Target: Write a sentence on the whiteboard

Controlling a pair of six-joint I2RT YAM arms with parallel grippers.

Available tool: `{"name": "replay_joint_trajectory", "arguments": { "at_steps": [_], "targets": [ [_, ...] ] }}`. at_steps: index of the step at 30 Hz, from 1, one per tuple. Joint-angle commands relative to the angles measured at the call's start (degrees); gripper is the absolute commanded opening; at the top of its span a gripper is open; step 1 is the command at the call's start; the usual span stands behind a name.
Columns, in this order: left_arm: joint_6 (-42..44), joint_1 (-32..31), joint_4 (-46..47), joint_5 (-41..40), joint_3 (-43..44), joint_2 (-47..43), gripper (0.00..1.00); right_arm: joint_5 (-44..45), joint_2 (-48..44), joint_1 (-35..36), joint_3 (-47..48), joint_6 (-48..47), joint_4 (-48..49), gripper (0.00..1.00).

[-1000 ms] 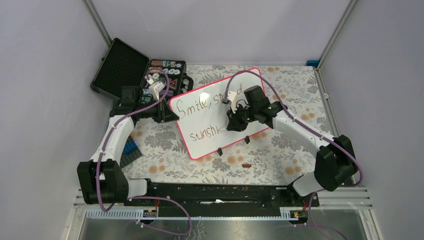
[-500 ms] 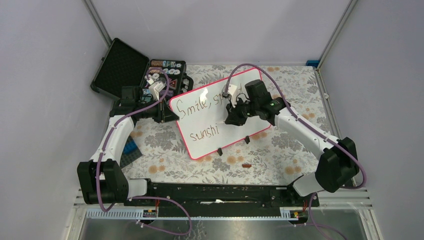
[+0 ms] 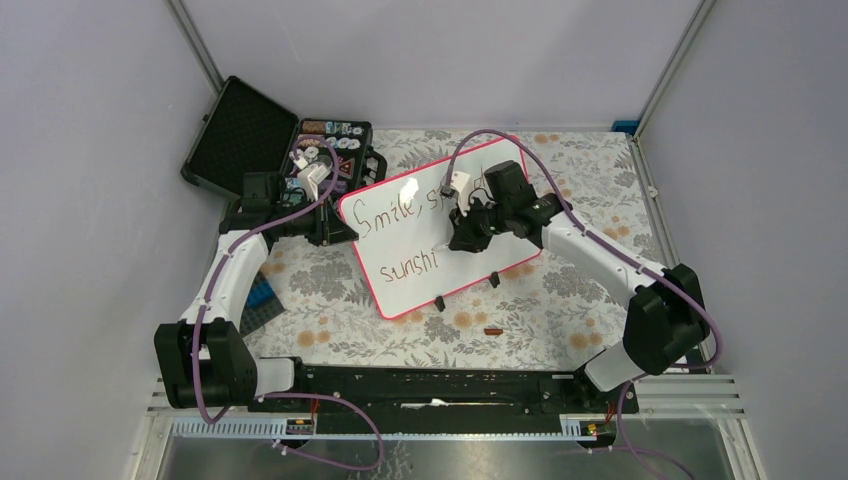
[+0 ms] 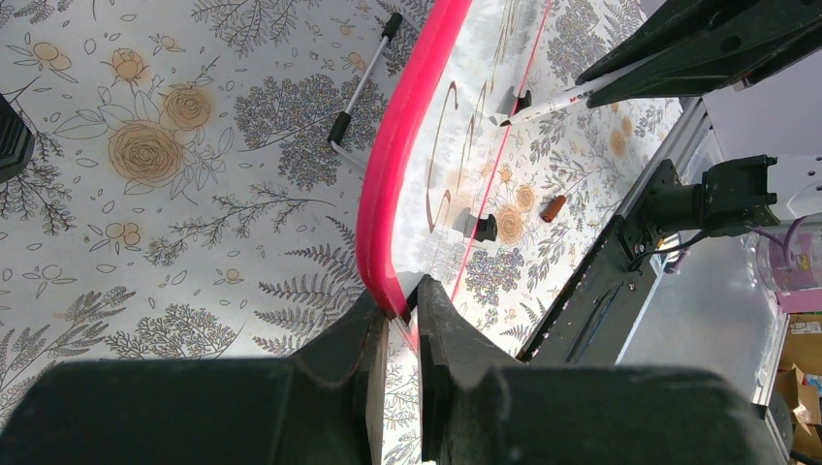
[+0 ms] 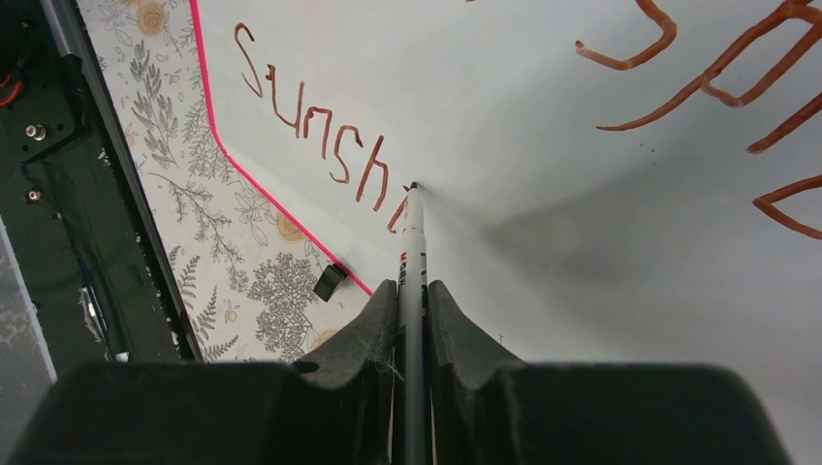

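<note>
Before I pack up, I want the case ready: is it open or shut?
Open: the case lies hinged wide, small items showing inside.

The whiteboard (image 3: 400, 290) is white with a pink-red rim, the sentence (image 3: 390, 214) reddish-brown, the tablecloth (image 3: 560, 300) grey-and-orange floral

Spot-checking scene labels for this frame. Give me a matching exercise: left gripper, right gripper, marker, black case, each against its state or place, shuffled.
1 left gripper
2 right gripper
3 marker
4 black case

A lid open, far left
B shut on the whiteboard rim
C tip at the end of the sentence
D shut on the marker

Pairs: 1-B, 2-D, 3-C, 4-A
</note>
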Motion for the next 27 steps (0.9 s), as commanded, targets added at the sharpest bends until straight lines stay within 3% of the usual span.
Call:
{"name": "replay_joint_trajectory", "arguments": {
  "at_steps": [1, 16, 27],
  "targets": [
    [3.18, -0.87, 1.35, -2.76, 1.04, -0.81, 0.0, 2.05, 0.81, 0.32, 2.48, 0.13, 1.84, 0.0],
    [3.1, -0.93, 1.35, -2.88, 1.17, -0.74, 0.0, 4.47, 1.1, 0.29, 2.96, 1.76, 2.73, 0.0],
    [3.13, -1.01, 1.31, -2.94, 1.19, -0.92, 0.0, -1.02, -2.03, 0.28, 2.29, 0.66, 1.14, 0.0]
  ]
}}
